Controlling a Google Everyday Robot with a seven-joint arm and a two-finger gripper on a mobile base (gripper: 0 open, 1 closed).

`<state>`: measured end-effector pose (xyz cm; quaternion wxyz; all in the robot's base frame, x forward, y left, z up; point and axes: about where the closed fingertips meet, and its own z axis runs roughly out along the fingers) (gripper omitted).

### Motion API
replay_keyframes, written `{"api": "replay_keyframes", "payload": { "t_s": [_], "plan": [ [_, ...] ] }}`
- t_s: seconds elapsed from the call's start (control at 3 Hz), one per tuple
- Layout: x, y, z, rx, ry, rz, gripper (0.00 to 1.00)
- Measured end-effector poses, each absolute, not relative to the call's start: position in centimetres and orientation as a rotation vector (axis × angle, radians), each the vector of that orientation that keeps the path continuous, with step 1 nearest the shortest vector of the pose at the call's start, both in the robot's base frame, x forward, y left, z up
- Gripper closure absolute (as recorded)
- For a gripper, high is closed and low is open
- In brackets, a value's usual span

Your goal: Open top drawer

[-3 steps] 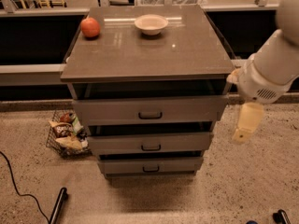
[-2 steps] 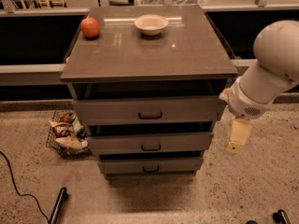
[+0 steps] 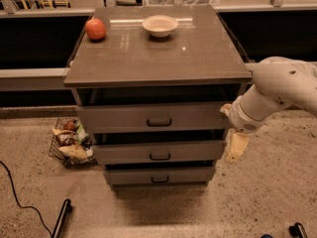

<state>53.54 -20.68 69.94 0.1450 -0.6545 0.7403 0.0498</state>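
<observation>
The top drawer (image 3: 153, 117) is the widest and tallest of three grey fronts, with a small dark loop handle (image 3: 159, 122) at its centre. It stands pulled out a little, with a dark gap under the cabinet's top. My gripper (image 3: 236, 148) hangs from the white arm (image 3: 277, 90) just off the cabinet's right side, level with the middle drawer (image 3: 159, 151). It points down and touches no handle. It holds nothing that shows.
The grey cabinet top (image 3: 198, 58) carries a red apple (image 3: 95, 29) and a white bowl (image 3: 160, 25). The bottom drawer (image 3: 159, 175) sits lowest. A wire basket of snacks (image 3: 69, 142) stands on the floor at the left. A black cable (image 3: 17, 200) runs over the floor.
My arm and gripper have moved down and to the left, closer to the cabinet's right side. The drawers have not moved.
</observation>
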Motion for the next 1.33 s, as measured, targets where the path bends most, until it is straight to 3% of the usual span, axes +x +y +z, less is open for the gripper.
{"api": "replay_keyframes", "payload": {
  "t_s": [0.33, 1.33],
  "plan": [
    [53.6, -20.7, 69.9, -1.886, 2.133, 0.143, 0.00],
    [61.2, -17.2, 67.4, -2.055, 1.847, 0.000, 0.00]
  ]
}}
